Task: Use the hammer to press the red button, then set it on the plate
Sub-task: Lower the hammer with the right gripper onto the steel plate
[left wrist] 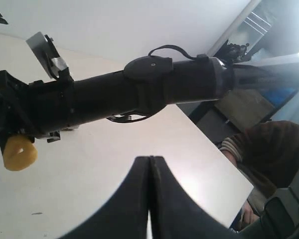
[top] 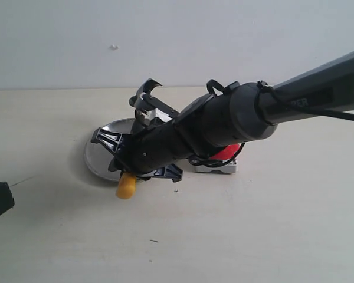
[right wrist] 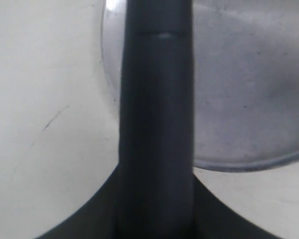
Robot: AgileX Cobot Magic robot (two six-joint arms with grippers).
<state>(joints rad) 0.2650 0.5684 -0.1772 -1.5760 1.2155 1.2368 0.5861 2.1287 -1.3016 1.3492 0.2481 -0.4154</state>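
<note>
Hammer (right wrist: pixel 157 124) sits clamped by its dark handle in the right gripper (top: pixel 137 158) over the edge of the plate (top: pixel 97 157), yellow butt poking past the rim (the red button (top: pixel 227 152) peeks out behind the arm (top: pixel 295 100)), while the left gripper (left wrist: pixel 149 169), well apart, is pressed shut on nothing.

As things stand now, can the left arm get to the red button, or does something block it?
Probably not cleanly. The right arm stretches over the red button, hiding most of it, and the hammer it holds over the plate lies between. The left pincer, shut, is far off at the left.
</note>
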